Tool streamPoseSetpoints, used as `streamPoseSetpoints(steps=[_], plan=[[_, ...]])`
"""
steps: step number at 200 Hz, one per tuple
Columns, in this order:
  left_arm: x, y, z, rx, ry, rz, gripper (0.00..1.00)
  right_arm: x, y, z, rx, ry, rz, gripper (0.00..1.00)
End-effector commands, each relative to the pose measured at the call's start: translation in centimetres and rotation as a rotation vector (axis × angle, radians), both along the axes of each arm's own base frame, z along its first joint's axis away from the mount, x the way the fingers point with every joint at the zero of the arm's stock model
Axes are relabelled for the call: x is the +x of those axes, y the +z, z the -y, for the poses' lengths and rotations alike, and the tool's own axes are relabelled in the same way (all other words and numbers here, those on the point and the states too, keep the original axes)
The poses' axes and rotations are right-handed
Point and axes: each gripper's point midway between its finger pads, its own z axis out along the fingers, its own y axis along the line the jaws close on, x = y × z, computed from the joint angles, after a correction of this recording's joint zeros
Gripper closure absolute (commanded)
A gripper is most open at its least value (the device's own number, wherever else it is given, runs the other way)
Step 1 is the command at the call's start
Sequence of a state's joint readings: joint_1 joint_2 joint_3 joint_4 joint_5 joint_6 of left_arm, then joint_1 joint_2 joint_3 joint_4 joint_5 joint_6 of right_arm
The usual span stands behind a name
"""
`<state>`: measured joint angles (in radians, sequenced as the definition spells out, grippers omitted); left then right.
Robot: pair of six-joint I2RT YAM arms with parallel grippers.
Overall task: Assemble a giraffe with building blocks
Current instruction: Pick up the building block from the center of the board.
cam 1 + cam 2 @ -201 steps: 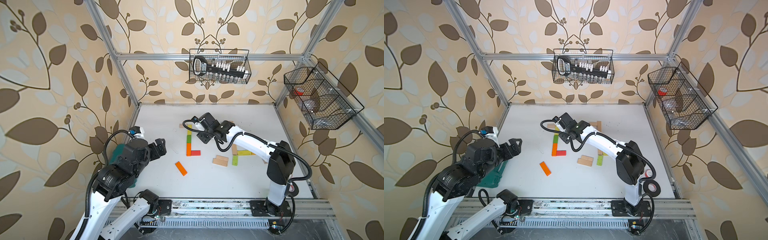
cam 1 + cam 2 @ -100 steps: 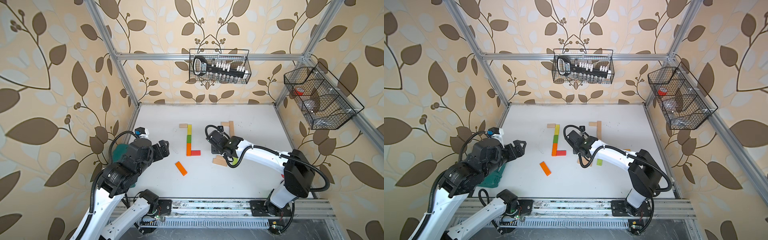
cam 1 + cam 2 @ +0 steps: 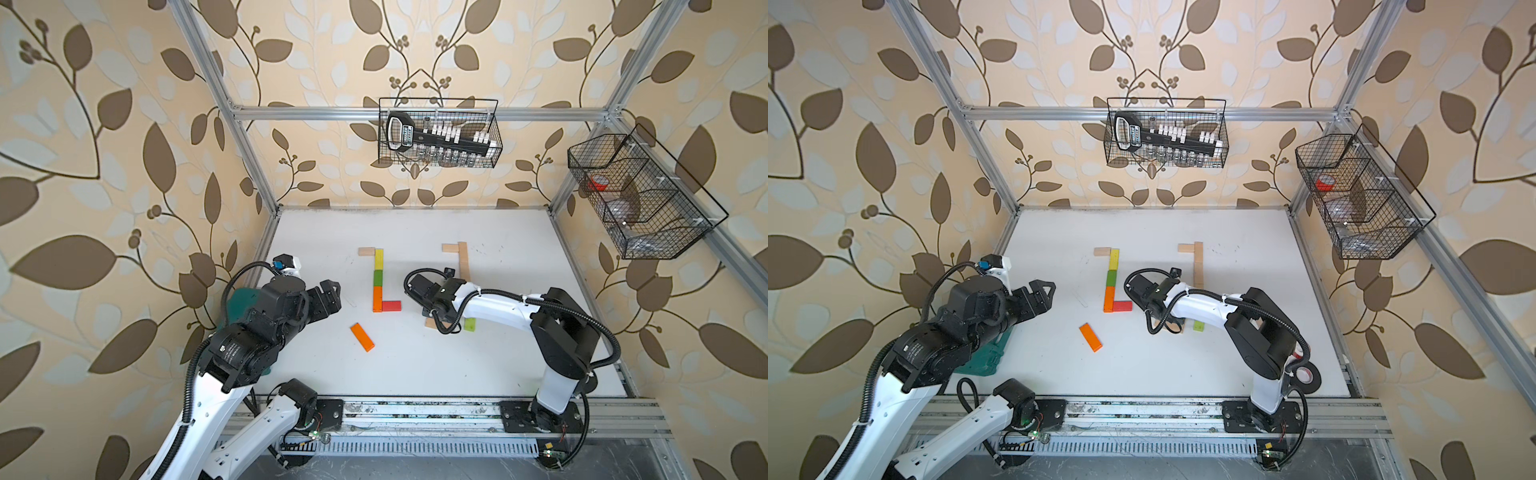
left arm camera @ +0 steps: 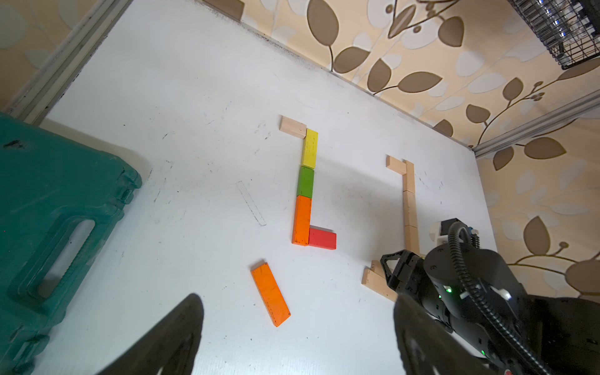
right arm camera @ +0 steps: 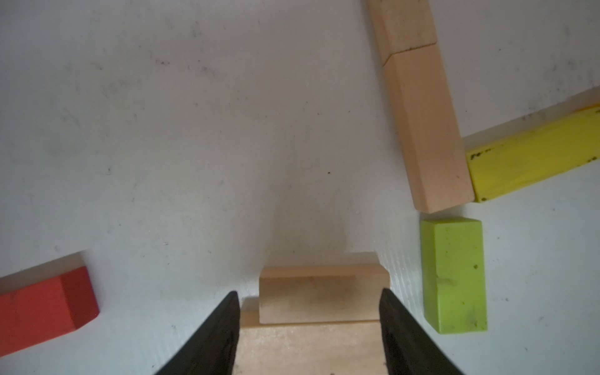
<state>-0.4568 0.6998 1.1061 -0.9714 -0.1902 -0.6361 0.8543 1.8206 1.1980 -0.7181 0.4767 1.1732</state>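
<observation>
The building blocks lie flat on the white table (image 3: 415, 374). A coloured column runs pale (image 3: 366, 251), yellow (image 3: 379, 259), green (image 3: 377, 277), orange (image 3: 377, 299), with a red block (image 3: 391, 306) beside its foot. A loose orange plank (image 3: 362, 337) lies at an angle in front of it. A pale column (image 3: 463, 259) stands to the right. My right gripper (image 5: 308, 302) is open, its fingers on either side of two pale planks (image 5: 321, 292) that rest on the table. A lime block (image 5: 453, 276) and a yellow plank (image 5: 532, 156) lie beside them. My left gripper (image 4: 297, 324) hangs open and holds nothing, above the table near the loose orange plank (image 4: 270, 293).
A dark green plastic case (image 4: 58, 211) sits at the table's left edge under my left arm. Wire baskets hang on the back wall (image 3: 438, 133) and the right wall (image 3: 640, 195). A tape roll (image 3: 1308, 376) lies by the right arm's base.
My right arm has pulled back from the coloured column to the pale planks nearer the front, and its jaws have widened. My left arm has shifted slightly.
</observation>
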Motion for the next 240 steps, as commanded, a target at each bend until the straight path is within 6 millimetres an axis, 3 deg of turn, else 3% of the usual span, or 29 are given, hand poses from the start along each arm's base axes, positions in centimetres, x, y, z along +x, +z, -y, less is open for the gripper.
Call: streamPoseSetpoints(steps=[1, 35, 146, 173, 203, 240], plan=[[0.4, 0.4, 0.0, -0.012, 0.012, 0.019, 0.09, -0.8, -1.7, 1.4, -0.017, -0.06, -0.044, 0.29], [0.5, 0.3, 0.0, -0.008, 0.014, 0.017, 0.08, -0.9, -2.8, 2.2, 0.004, -0.071, -0.078, 0.25], [0.6, 0.1, -0.2, 0.005, 0.024, 0.018, 0.08, -0.7, -4.3, 1.1, 0.045, -0.013, -0.128, 0.26], [0.6, 0.0, -0.3, 0.008, 0.024, 0.017, 0.08, 0.0, -4.0, 0.7, 0.032, 0.019, -0.113, 0.38], [0.6, 0.0, -0.3, 0.008, 0.025, 0.018, 0.08, 1.1, -3.6, 0.3, 0.009, 0.066, -0.102, 0.62], [0.4, 0.2, -0.6, 0.014, 0.033, 0.022, 0.08, 2.0, -3.7, -0.3, -0.036, 0.151, -0.116, 0.79]])
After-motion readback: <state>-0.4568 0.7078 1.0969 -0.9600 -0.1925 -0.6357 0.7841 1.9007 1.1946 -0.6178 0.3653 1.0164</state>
